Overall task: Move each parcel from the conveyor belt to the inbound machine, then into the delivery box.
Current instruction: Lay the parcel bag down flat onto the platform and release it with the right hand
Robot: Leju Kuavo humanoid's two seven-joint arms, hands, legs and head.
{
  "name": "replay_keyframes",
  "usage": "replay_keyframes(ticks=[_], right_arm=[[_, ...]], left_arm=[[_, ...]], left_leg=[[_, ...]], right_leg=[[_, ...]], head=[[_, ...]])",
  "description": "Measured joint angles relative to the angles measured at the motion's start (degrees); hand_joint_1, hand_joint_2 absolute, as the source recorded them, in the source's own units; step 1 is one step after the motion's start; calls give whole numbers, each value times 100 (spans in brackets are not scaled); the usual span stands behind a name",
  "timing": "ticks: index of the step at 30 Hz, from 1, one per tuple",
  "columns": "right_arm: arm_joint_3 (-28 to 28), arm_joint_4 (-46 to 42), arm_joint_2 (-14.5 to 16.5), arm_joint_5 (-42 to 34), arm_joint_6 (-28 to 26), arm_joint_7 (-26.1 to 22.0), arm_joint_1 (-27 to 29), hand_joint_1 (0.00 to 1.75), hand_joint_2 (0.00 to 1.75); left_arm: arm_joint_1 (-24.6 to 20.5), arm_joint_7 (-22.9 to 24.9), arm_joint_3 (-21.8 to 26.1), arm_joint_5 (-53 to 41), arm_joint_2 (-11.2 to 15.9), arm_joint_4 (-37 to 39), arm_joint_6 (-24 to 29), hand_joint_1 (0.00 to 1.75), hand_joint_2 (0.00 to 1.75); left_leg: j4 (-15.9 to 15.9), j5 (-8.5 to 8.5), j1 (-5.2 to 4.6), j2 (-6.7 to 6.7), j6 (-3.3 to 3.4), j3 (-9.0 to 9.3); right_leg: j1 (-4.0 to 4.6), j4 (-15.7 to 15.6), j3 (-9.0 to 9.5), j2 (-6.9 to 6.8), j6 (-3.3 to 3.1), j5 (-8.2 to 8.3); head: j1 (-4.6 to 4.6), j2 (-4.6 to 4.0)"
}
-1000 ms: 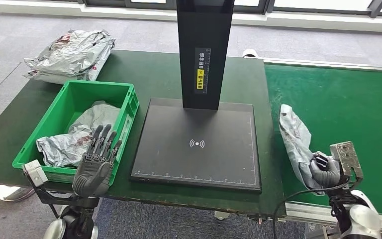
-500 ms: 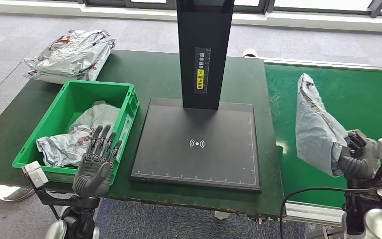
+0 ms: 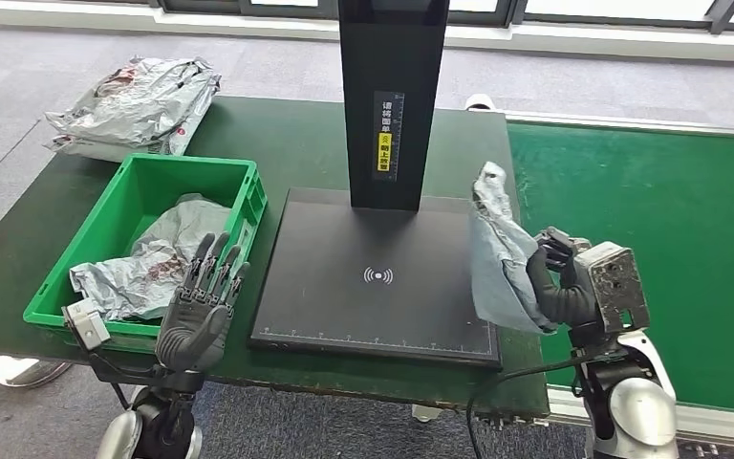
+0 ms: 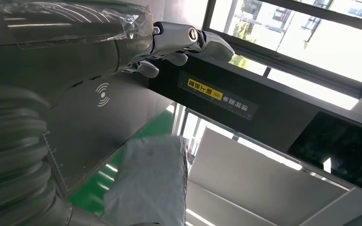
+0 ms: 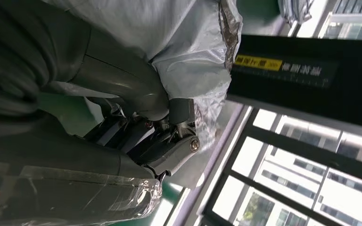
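Note:
My right hand (image 3: 562, 287) grips a grey plastic parcel (image 3: 499, 251) that hangs upright above the right edge of the black inbound machine plate (image 3: 373, 277). In the right wrist view the thumb (image 5: 122, 89) presses into the crinkled parcel (image 5: 188, 47). The left wrist view shows the same parcel (image 4: 151, 183) beyond the plate (image 4: 89, 117). My left hand (image 3: 199, 316) hovers with fingers spread and nothing in it, at the front right corner of the green delivery box (image 3: 239, 182). The box holds grey parcels (image 3: 153, 258).
The machine's black post (image 3: 392, 96) rises at the back of the plate. A pile of grey parcels (image 3: 134, 105) lies at the table's far left corner. The green conveyor belt (image 3: 669, 220) runs along the right, bare where visible.
My right hand has lifted the parcel off the conveyor belt and carried it left, to above the plate's right edge. My left hand has shifted slightly right.

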Motion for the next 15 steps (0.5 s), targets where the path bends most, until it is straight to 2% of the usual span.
replay_keyframes(ticks=[7, 14, 15], right_arm=[[875, 672, 10, -215, 192, 133, -273, 175, 175], [1790, 1419, 90, -631, 76, 134, -519, 175, 175], [1848, 1520, 110, -691, 5, 143, -586, 132, 175]], left_arm=[[-144, 10, -111, 22, 27, 146, -73, 0, 175], [-240, 21, -185, 33, 72, 241, -122, 0, 175], [-246, 26, -190, 36, 79, 242, -122, 0, 175]], left_leg=[[0, 0, 0, 0, 0, -2], [0, 0, 1, 0, -1, -2], [0, 0, 1, 1, -1, -2]], right_leg=[[0, 0, 0, 1, 0, 0], [1, 2, -3, 2, 0, 0], [1, 2, -3, 2, 0, 0]], head=[[0, 0], [0, -1], [0, -1]])
